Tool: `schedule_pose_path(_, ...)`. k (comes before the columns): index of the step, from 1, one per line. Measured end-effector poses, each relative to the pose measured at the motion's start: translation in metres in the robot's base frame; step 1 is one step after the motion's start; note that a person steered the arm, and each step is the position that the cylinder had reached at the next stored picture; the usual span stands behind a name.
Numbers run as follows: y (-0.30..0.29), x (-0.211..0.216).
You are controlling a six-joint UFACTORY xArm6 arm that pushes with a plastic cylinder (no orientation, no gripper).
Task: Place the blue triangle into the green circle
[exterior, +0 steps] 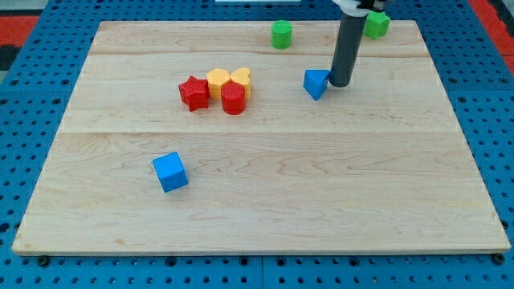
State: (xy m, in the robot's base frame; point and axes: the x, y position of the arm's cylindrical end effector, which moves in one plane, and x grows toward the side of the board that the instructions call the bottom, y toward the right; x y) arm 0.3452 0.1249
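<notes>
**Tip on the blue triangle's right side, green circle up and to the left**

Nearest you, toward the bench's [265,217] bottom-left corner, a blue cube [169,172] sits well apart from everything; leave it out of this. Further in, left of centre, a red star [193,93], a red cylinder [234,99] and two yellow blocks [229,79] crowd together, touching. Right of them is the blue triangle [316,83], with your tip [340,83] right against its right side, or just short of contact. At the top edge stands the green circle [281,34]; another green block [376,24] lies near the top-right corner, partly behind the rod.

From here a push would likely drive the triangle left toward the cluster. You would probably do better to bring the tip round to its lower-right side and push up-left, slowly, so it doesn't spin away.

The rod stands nearly upright, coming down from the top edge. There is no end effector to spread or pinch, only the bare rod.
</notes>
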Motion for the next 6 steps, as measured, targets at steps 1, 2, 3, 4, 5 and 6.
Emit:
schedule_pose_path(1,0.006,0.040)
schedule_pose_path(2,-0.021,0.058)
schedule_pose_path(3,-0.033,0.027)
schedule_pose_path(4,-0.034,-0.009)
schedule_pose_path(5,-0.055,-0.039)
schedule_pose_path(6,-0.077,-0.067)
